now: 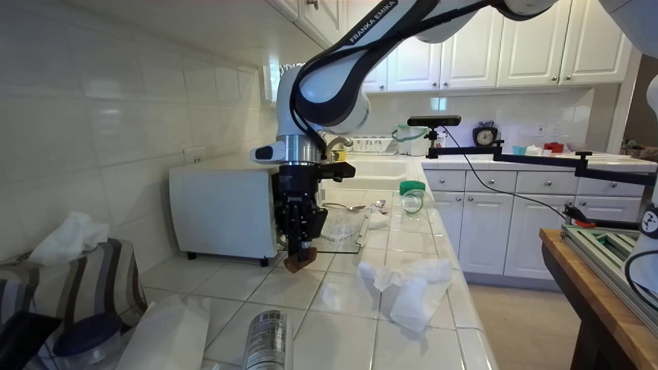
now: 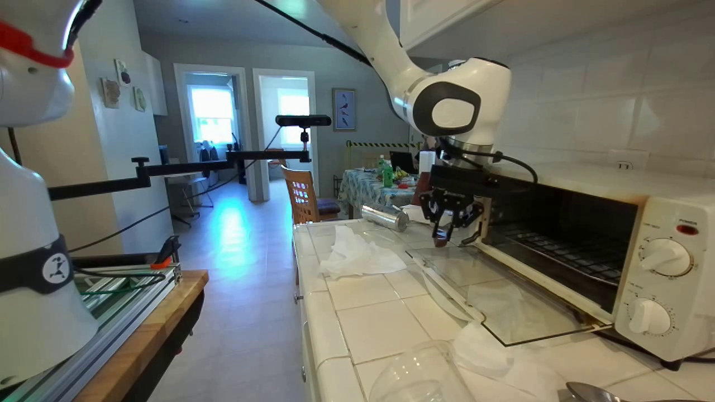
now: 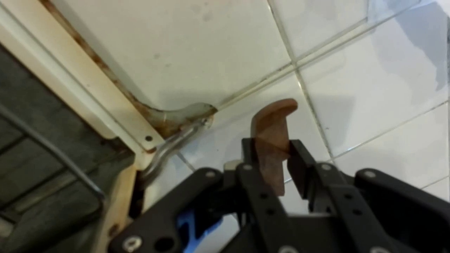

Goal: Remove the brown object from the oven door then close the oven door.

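The brown object [image 1: 299, 260] is held between the fingertips of my gripper [image 1: 304, 237], beside the oven's end and low over the tiles. It also shows below the gripper [image 2: 447, 219] as a small brown lump [image 2: 441, 239]. In the wrist view, my gripper [image 3: 272, 151] is shut on the brown object [image 3: 273, 121], which sticks out past both fingertips. I cannot tell whether it touches the counter. The oven door [image 2: 475, 271] hangs open, lowered over the counter, with nothing brown on its glass. Its glass [image 1: 339, 231] also shows behind the gripper.
The white toaster oven [image 1: 221, 213] stands against the wall; its hinge arm [image 3: 172, 144] is close to the gripper. A metal can [image 1: 267, 339], crumpled paper [image 1: 419, 290], a glass jar [image 1: 413, 200] and a striped tissue box [image 1: 97, 277] are on the counter.
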Motion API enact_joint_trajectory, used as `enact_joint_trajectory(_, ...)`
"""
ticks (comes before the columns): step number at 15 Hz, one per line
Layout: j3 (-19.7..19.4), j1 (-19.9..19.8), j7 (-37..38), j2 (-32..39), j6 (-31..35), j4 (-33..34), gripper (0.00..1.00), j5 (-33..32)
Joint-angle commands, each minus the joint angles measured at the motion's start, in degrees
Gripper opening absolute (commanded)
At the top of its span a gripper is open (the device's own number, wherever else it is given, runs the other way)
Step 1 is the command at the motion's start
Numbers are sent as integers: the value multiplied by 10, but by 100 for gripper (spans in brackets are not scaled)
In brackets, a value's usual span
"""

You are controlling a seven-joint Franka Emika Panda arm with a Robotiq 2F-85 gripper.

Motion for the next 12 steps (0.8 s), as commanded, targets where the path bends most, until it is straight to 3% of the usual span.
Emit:
enact_joint_trajectory(1,4,-2,2,15,-12,28,60,-7)
enact_joint_trajectory(7,4,-1,11,6,-23,21,99,-6)
enact_joint_trajectory(12,-13,22,114,-27,-96,12,100,-15)
